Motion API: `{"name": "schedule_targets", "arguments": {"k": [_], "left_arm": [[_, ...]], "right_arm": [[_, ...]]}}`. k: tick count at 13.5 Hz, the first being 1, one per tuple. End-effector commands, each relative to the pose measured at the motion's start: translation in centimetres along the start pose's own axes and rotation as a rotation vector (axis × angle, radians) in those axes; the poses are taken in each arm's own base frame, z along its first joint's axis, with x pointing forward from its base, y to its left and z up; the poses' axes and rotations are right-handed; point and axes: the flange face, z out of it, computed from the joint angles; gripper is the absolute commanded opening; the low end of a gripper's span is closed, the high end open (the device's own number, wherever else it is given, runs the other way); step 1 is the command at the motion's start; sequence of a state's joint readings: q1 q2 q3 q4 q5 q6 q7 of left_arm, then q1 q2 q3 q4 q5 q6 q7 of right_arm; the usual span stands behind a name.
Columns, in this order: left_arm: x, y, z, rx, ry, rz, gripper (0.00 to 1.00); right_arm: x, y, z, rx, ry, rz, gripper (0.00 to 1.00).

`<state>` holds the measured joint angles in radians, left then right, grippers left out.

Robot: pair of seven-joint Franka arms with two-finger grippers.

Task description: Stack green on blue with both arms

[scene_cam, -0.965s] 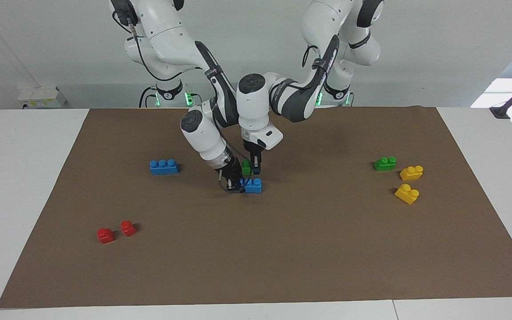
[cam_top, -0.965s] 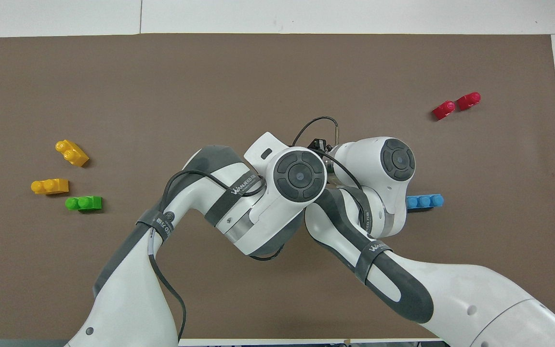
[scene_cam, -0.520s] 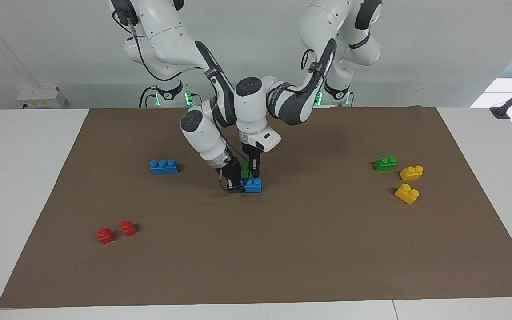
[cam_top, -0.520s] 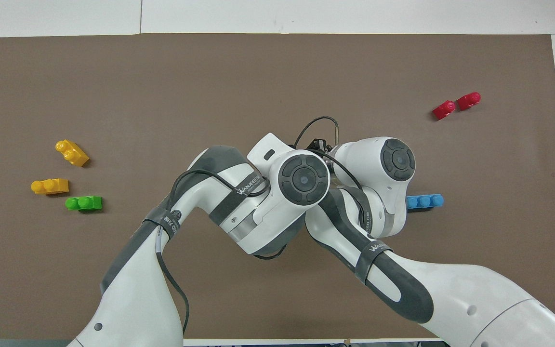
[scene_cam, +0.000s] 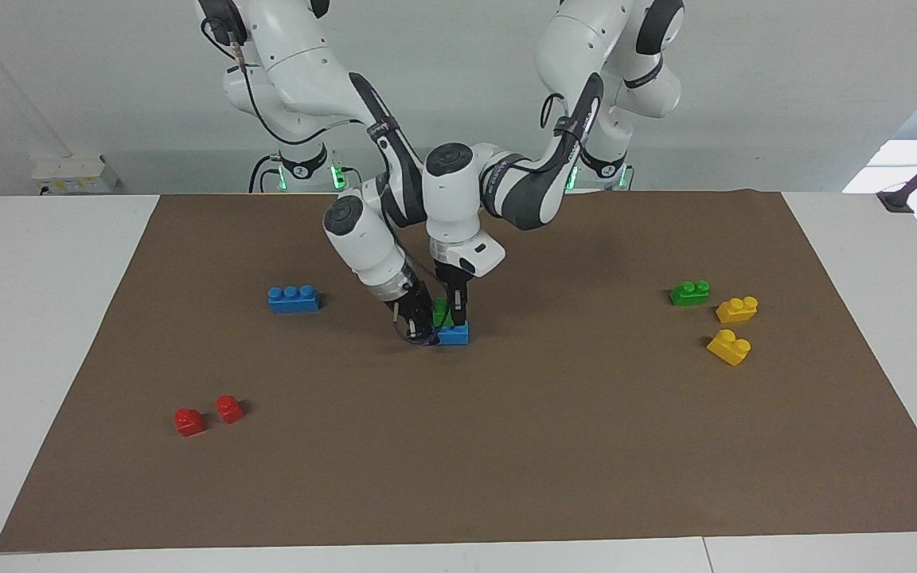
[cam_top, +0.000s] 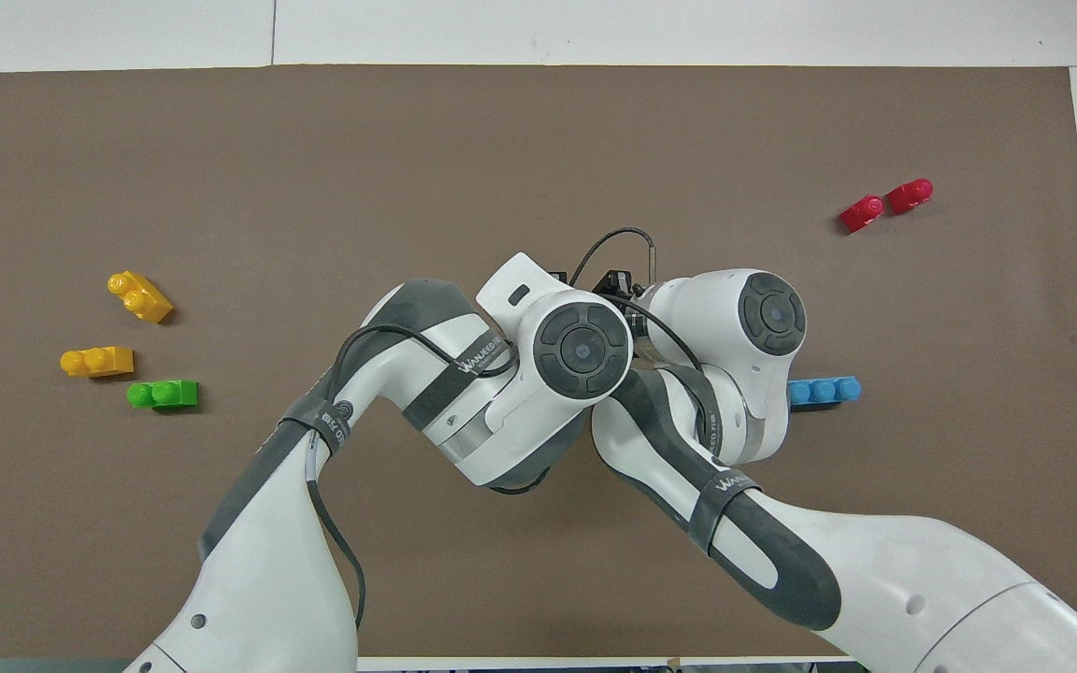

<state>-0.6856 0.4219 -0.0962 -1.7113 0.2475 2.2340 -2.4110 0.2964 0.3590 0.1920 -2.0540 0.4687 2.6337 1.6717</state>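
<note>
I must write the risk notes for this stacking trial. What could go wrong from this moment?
1. The left pincer holds the green brick on the blue brick; if the studs are not lined up, it may sit crooked.
2. The right pincer steadies the blue brick's end; a slip could slide it.
3. Both wrists are crowded together and might collide.

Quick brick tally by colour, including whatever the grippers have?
Blue: 2
Green: 2
Yellow: 2
Red: 2
Total: 8
</note>
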Motion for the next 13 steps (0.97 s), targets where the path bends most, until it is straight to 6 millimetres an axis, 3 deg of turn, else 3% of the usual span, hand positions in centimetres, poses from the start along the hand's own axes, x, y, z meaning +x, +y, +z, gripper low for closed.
{"name": "schedule_targets", "arguments": {"k": [1, 8, 9, 10, 11, 13], "left_arm": [[0.1, -0.5, 1.9, -0.028, -0.002, 0.003, 0.0], [1.2, -0.4, 2.8, -0.033, 0.017, 0.047, 0.03], [1.1, -0.4, 2.6, -0.032, 0.022, 0.059, 0.76], [1.2, -0.3, 2.5, -0.033, 0.024, 0.07, 1.0], [1.1, -0.2, 2.1, -0.038, 0.019, 0.095, 1.0], [1.9, 0.2, 1.9, -0.038, 0.022, 0.106, 1.0]], "right_arm": [[1.7, 1.0, 1.3, -0.001, 0.008, -0.016, 0.0], [1.9, 0.9, 1.3, -0.002, 0.009, -0.03, 0.0], [2.0, 0.8, 1.2, -0.002, 0.01, -0.03, 0.06], [1.9, 0.9, 1.3, -0.002, 0.009, -0.03, 0.18], [1.9, 0.9, 1.3, -0.002, 0.009, -0.03, 0.22], [1.8, 0.9, 1.2, -0.001, 0.009, -0.038, 0.49]]}}
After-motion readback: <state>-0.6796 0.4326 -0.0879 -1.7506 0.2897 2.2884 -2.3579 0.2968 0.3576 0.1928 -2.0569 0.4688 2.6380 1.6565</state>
